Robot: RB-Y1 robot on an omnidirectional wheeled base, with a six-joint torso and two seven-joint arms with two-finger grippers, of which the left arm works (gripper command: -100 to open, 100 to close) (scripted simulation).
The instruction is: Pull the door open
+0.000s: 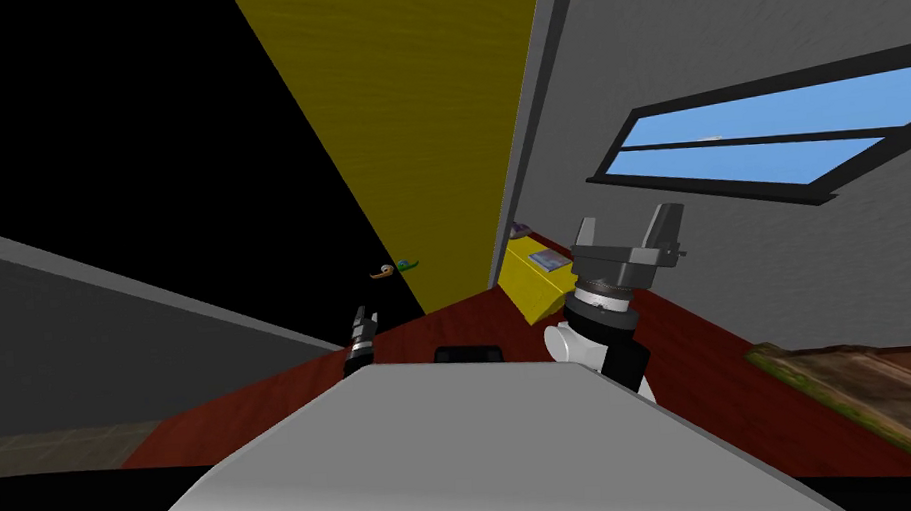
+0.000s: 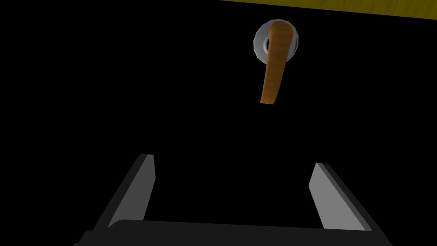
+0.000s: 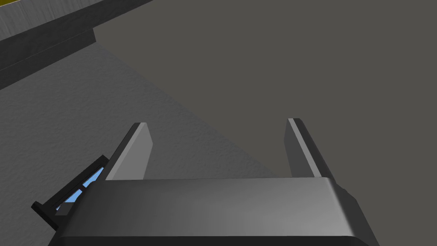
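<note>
The black door stands ahead, its orange lever handle (image 2: 273,64) seated on a grey rosette (image 2: 259,42) at the door's edge beside the yellow door. In the head view the handle is found at about 1 o'clock from the left pincer (image 2: 234,160), apart from it; that pincer is spread wide and nothing is held. The lever should be centred between the fingers before closure. The right pincer (image 1: 625,218), at 3 o'clock, is likewise open and empty.

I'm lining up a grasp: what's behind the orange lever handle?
A round grey rose sits behind the upper end of the orange lever handle, which covers its middle. Behind the rest is the black door; the yellow door shows as a strip beyond.
</note>
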